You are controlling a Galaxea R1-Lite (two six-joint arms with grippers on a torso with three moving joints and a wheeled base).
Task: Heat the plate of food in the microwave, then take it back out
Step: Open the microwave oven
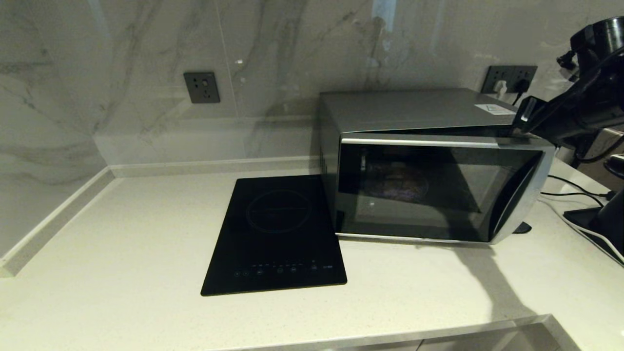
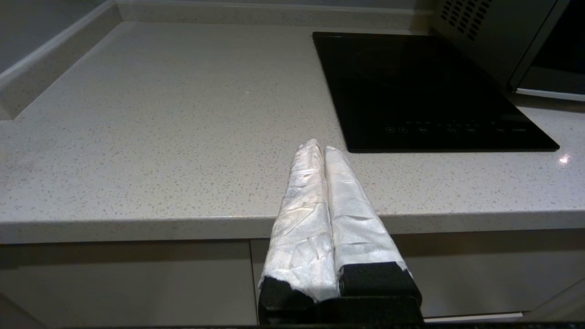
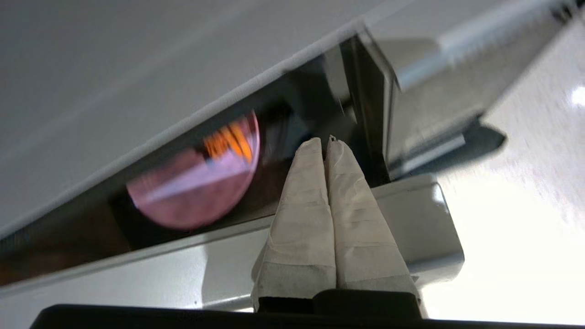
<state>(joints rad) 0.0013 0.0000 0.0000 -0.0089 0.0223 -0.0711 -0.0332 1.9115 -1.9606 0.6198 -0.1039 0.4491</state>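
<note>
The silver microwave stands on the counter with its dark glass door swung partly out at the handle side. Inside lies the plate of food, dim behind the glass. The right wrist view looks down through the gap onto the lavender plate with its orange fries. My right gripper is shut and empty, its tips in the gap between door top and microwave body, just above the handle. My left gripper is shut and empty over the counter's front edge.
A flat black induction cooktop lies left of the microwave. Wall sockets and a plugged socket sit on the marble backsplash. Black cables and a dark stand crowd the counter's right end. Bare counter stretches to the left.
</note>
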